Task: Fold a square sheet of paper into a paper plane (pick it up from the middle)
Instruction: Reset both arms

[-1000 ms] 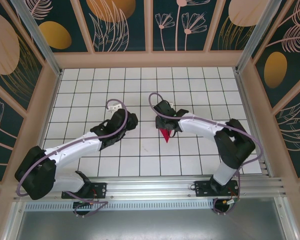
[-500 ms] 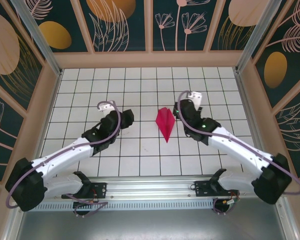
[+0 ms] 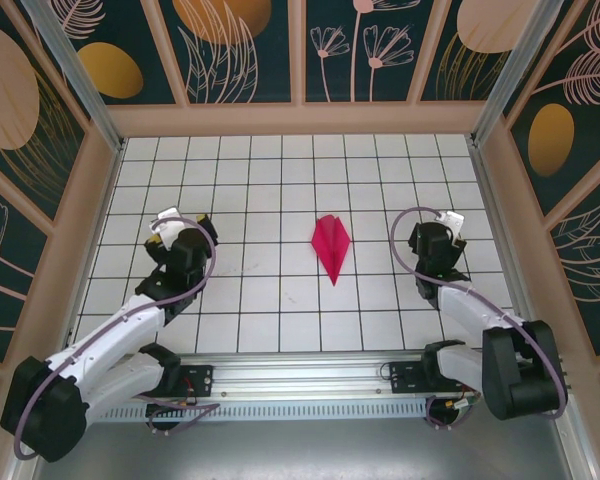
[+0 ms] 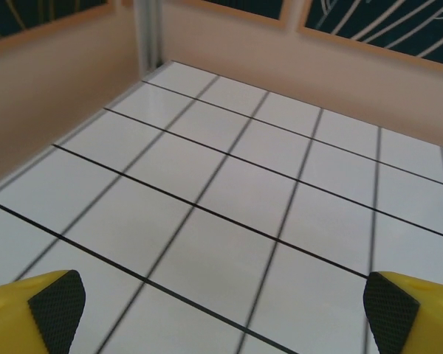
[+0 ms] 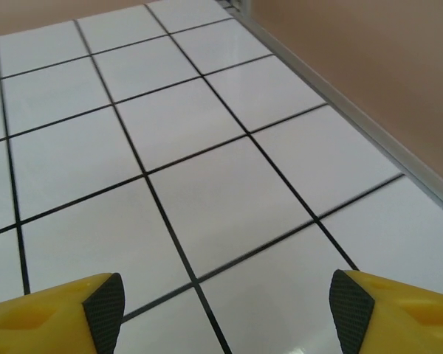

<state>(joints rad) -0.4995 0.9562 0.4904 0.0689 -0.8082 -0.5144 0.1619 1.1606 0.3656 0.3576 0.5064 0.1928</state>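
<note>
Paper plane (image 3: 331, 248) lay flat near the middle of the table (image 3: 280, 160), touched by neither arm. Its long axis ran from the far edge toward the near edge, with the sharp tip nearest the arm bases. The left gripper (image 3: 163, 226) and right gripper (image 3: 442, 228) flanked it, both well apart from it, jaws spread wide and empty. The right one looked somewhat nearer, so any further handling would probably suit that arm, reaching toward the table's middle.

Overhead camera looks down; 2 wrist cameras, low, seemingly share its tiled table (image 3: 270, 160).
</note>
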